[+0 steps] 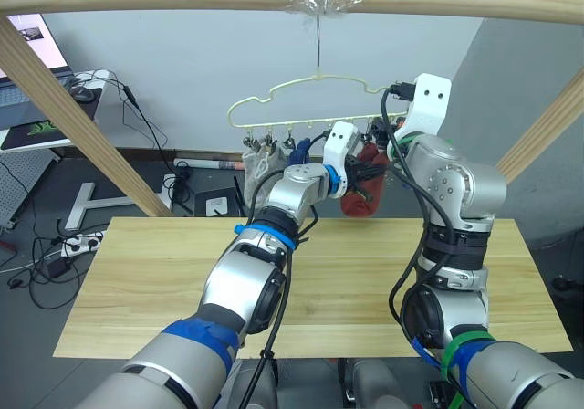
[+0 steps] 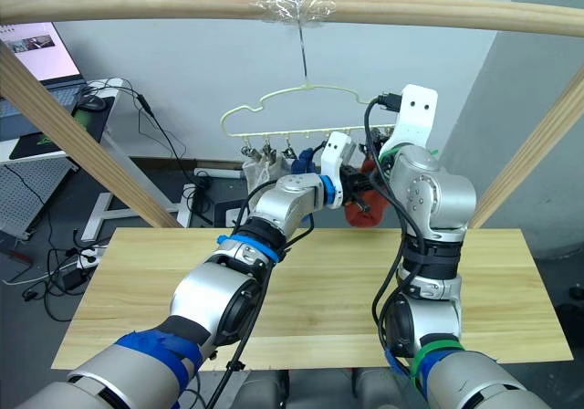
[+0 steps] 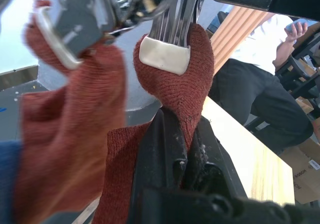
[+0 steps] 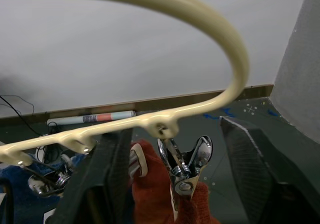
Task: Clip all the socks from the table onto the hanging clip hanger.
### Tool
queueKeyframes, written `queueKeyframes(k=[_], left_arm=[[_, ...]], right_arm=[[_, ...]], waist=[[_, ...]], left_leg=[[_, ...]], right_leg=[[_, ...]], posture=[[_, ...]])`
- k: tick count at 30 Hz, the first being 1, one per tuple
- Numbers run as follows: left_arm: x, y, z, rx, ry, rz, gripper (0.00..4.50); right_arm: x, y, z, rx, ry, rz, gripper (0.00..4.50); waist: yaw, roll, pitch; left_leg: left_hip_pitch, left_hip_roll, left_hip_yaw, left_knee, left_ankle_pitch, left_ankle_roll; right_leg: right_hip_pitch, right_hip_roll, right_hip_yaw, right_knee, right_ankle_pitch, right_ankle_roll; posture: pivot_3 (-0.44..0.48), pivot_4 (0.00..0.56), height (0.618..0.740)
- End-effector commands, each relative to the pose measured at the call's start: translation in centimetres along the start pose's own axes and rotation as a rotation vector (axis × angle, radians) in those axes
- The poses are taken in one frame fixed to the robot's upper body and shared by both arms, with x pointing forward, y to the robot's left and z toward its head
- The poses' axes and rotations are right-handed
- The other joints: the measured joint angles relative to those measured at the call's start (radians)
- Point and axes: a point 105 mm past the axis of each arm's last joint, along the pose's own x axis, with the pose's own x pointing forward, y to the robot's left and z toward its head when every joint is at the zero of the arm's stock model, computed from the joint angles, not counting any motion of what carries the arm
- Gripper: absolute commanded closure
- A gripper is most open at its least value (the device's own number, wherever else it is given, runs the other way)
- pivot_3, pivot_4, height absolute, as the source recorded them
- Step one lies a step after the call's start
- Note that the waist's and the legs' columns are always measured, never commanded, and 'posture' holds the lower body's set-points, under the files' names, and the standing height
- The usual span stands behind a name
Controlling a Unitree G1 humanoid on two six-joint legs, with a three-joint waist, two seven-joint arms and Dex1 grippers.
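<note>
Your left end effector (image 3: pixel 182 149) is clenched on a red sock (image 3: pixel 175 84) already pinched by a hanger (image 1: pixel 310 94) clip (image 3: pixel 165 54). Your right end effector (image 4: pixel 175 179) is released, its fingers (image 4: pixel 107 174) straddling the end clip (image 4: pixel 184 164). The desk (image 1: pixel 365 281) lies below.

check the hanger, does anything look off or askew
Nothing stands out. The clip hanger hangs about level from the pole, and the rust-red sock sits squarely in its clip, with the left pincer shut on it.

left gripper (image 3: pixel 182 144): raised past the tabletop's far edge, fingers clamped on a rust-red sock (image 3: pixel 175 84)
right gripper (image 4: pixel 185 169): raised alongside, fingers spread wide
</note>
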Motion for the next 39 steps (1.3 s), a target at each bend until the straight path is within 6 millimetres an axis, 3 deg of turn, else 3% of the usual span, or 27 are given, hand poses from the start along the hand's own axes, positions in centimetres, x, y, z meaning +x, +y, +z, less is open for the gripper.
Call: queueKeyframes(k=[1,3,8,12,18,21,25,30,37,39], left_arm=[[0.3,-0.7,2.0,0.036,-0.05,-0.036,3.95],[0.3,-0.8,1.8,0.047,-0.04,-0.041,3.55],[-0.2,-1.0,1.0,0.086,-0.016,-0.065,1.88],[-1.7,-0.7,0.9,0.072,-0.044,-0.074,0.67],[-4.9,-0.4,0.1,0.05,-0.09,-0.034,0.67],[-7.5,0.2,-0.6,-0.046,-0.164,0.028,0.67],[-11.2,0.6,-3.5,-0.081,-0.132,0.099,0.67],[-15.6,-0.7,-7.7,-0.199,-0.012,0.138,0.67],[-21.9,-2.1,-11.1,-0.175,0.006,0.322,0.67],[-23.3,-2.3,-11.2,-0.163,-0.001,0.364,0.67]], right_arm=[[-0.9,0.8,1.7,0.002,-0.072,0.034,1.73],[-1.1,0.7,1.4,-0.002,-0.064,0.038,1.73],[-2.3,0.1,0.2,-0.031,-0.031,0.058,1.73],[-3.9,-0.8,-1.8,-0.071,0.021,0.104,1.73],[-6.4,-2.3,-4.2,-0.126,0.055,0.158,1.73],[-8.3,-2.3,-7.1,-0.132,0.097,0.253,1.73],[-10.3,-4.0,-10.2,-0.153,0.132,0.266,1.73],[-12.7,-5.7,-13.7,-0.105,0.21,0.276,1.73],[-15.0,-7.0,-15.1,-0.111,0.171,0.252,1.73],[-15.6,-7.2,-15.5,-0.117,0.152,0.251,1.73]], waist=[[0.0,0.0,0.0],[0.0,0.0,0.0],[0.0,0.0,0.0],[0.0,0.001,-0.001],[-0.001,0.002,-0.001],[-0.001,0.002,-0.005],[-0.004,0.003,-0.009],[-0.002,0.002,-0.016],[0.002,0.0,-0.023],[0.004,0.0,-0.024]], left_leg=[[0.0,0.0,0.0,0.0,0.0,0.0],[0.0,0.0,0.0,0.0,0.0,0.0],[0.0,0.0,0.0,0.0,0.0,0.0],[0.0,0.0,0.0,0.0,0.0,0.0],[0.001,0.0,0.0,0.001,0.002,-0.003],[0.001,0.0,-0.001,0.001,0.003,-0.004],[0.002,0.0,-0.001,0.001,0.003,-0.004],[0.004,0.0,-0.002,0.002,0.005,0.0],[0.014,0.001,-0.002,0.002,0.007,0.002],[0.02,0.001,-0.002,0.002,0.007,0.002]], right_leg=[[0.0,0.0,0.0,0.0,0.0,0.0],[0.0,0.0,0.0,0.0,0.0,0.0],[0.0,0.0,0.0,0.0,0.0,0.0],[0.0,0.0,0.0,0.001,0.0,0.0],[0.0,0.0,0.0,0.002,0.0,0.0],[0.001,-0.001,0.0,0.003,0.0,0.0],[0.003,-0.001,0.0,0.001,0.0,0.0],[0.004,0.0,-0.001,0.003,0.002,-0.003],[0.016,0.0,0.0,0.0,0.002,-0.004],[0.021,0.0,0.0,-0.001,-0.006,-0.011]], posture=[[0.037,0.146,0.74],[0.037,0.146,0.74],[0.037,0.146,0.74],[0.024,0.139,0.74],[0.019,0.127,0.74],[0.023,0.128,0.74],[0.033,0.128,0.74],[0.053,0.137,0.74],[0.093,0.145,0.74],[0.104,0.146,0.74]])
